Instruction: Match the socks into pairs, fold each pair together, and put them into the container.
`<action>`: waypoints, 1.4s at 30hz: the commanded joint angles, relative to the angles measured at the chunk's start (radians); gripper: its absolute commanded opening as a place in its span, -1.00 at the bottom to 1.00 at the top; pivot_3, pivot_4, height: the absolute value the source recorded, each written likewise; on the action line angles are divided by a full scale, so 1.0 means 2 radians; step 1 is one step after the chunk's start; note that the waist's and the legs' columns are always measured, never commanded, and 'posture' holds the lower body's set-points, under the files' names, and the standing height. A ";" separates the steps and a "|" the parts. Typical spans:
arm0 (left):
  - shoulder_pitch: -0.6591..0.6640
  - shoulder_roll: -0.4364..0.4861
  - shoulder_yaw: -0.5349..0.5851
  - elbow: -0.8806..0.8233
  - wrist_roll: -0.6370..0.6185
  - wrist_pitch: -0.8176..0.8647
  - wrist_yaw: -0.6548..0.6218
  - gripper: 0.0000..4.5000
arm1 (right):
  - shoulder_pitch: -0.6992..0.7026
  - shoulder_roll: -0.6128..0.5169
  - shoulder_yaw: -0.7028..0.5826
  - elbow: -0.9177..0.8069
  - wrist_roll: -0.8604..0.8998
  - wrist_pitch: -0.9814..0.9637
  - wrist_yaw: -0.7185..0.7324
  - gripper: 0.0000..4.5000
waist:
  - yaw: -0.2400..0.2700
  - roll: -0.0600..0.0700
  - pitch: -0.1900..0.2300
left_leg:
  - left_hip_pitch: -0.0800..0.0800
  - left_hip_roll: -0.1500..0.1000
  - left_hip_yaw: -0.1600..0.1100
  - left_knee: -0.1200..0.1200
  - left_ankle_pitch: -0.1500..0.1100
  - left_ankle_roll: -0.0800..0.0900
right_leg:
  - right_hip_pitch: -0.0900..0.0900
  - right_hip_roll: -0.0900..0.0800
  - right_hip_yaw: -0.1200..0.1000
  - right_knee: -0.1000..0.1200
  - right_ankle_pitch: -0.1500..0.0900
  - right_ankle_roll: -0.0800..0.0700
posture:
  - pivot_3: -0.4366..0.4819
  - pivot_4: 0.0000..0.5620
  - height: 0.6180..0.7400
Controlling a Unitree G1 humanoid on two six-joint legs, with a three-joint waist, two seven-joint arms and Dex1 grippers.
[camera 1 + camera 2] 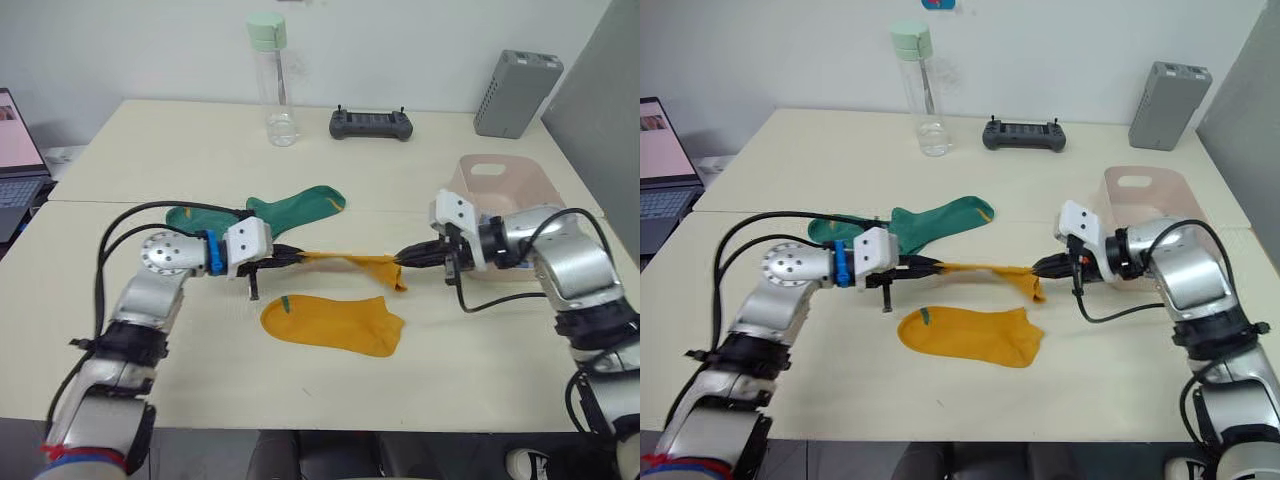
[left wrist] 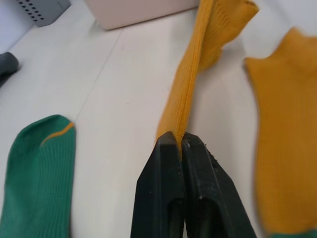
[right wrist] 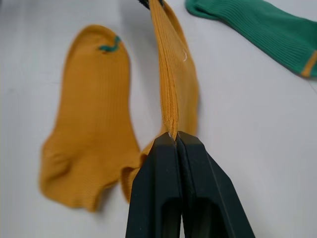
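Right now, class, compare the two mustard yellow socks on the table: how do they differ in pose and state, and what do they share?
The held yellow sock is stretched taut between the left gripper and right gripper, lifted off the table; the flat yellow sock lies on the table, untouched. The held one is bunched into a narrow strip; the flat one is spread wide, its green mark showing. Both share the same mustard colour.

A clear water bottle (image 1: 274,82) with a pale green cap stands at the far edge of a cream table (image 1: 180,160), with a dark handheld controller (image 1: 371,124) lying near it. A grey ribbed box (image 1: 516,92) stands upright at the far right corner. An open laptop (image 1: 18,150) sits off the table's left side.
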 commanded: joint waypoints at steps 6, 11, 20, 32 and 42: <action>0.124 0.178 0.085 -0.290 -0.230 0.345 -0.060 -1.00 | 0.090 -0.081 -0.044 -0.241 0.197 0.185 0.014 -0.97 | -0.002 0.000 0.000 | 0.001 0.000 0.000 0.000 0.000 0.000 | 0.001 0.000 0.000 0.001 -0.003 0.002 | -0.05 -0.47 1.00; 0.205 0.193 0.104 -0.336 -0.233 0.358 -0.044 -1.00 | 0.128 -0.074 -0.051 -0.284 0.251 0.218 -0.039 -0.97 | -0.002 0.000 0.001 | 0.006 0.000 0.003 0.000 0.000 0.000 | 0.003 -0.001 0.002 0.001 -0.005 -0.002 | -0.05 -0.47 1.00; 0.170 0.130 0.027 -0.234 -0.118 0.290 0.008 -1.00 | 0.100 -0.070 0.043 -0.139 0.143 0.090 -0.056 -0.97 | -0.003 0.000 0.001 | 0.006 0.000 0.006 0.001 0.000 0.000 | 0.001 -0.002 0.005 -0.005 -0.004 -0.001 | -0.05 -0.47 1.00; 0.054 0.077 -0.044 -0.106 -0.024 0.209 -0.015 -1.00 | 0.014 -0.028 0.099 0.025 0.053 -0.013 -0.026 -0.97 | 0.001 0.000 0.001 | 0.002 0.000 0.004 -0.003 0.000 0.000 | 0.000 -0.001 0.003 -0.005 0.000 0.000 | -0.05 -0.47 1.00; 0.006 0.042 -0.071 -0.035 0.025 0.167 -0.030 -1.00 | 0.015 -0.017 0.098 0.046 0.032 -0.025 -0.019 -0.97 | 0.002 0.000 0.001 | 0.000 0.000 0.003 -0.001 0.000 0.000 | 0.000 0.000 0.002 -0.005 0.000 0.001 | -0.05 -0.47 1.00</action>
